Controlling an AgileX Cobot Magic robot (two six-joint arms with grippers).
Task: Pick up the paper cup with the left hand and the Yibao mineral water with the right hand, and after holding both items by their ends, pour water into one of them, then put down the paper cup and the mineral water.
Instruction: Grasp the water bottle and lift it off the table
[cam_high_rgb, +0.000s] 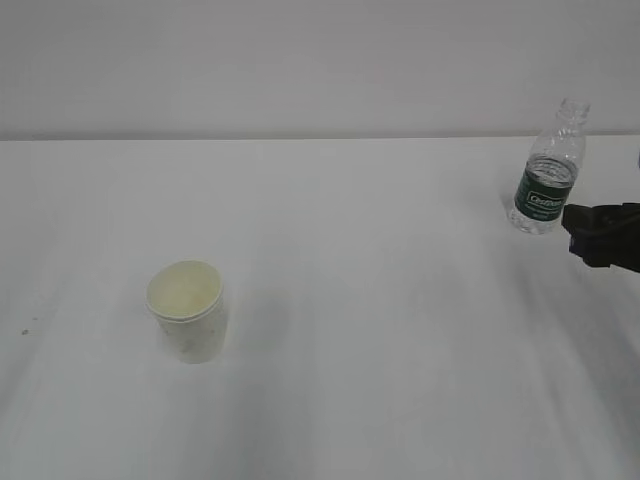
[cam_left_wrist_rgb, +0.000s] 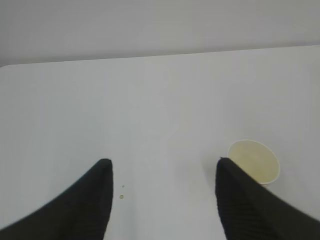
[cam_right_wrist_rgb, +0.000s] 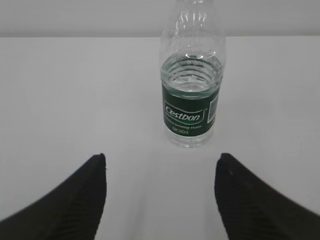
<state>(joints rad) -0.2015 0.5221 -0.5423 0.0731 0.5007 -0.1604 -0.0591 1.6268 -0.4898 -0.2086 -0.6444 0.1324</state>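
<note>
The white paper cup (cam_high_rgb: 186, 308) stands upright on the white table, left of centre, its cream inside showing. In the left wrist view the cup (cam_left_wrist_rgb: 255, 162) sits just beyond and to the right of the right-hand finger, outside the jaws. My left gripper (cam_left_wrist_rgb: 162, 162) is open with only bare table between its fingers; the exterior view does not show it. The clear, capless Yibao mineral water bottle (cam_high_rgb: 547, 175) with its green label stands at the far right. My right gripper (cam_high_rgb: 590, 232) hovers just in front of it. The right wrist view shows the bottle (cam_right_wrist_rgb: 192, 100) ahead of that open, empty gripper (cam_right_wrist_rgb: 162, 157).
The white table (cam_high_rgb: 380, 300) runs back to a pale wall. A small dark speck (cam_high_rgb: 25, 331) lies near the left edge, and two tiny spots (cam_left_wrist_rgb: 121, 196) lie beside my left gripper's left finger.
</note>
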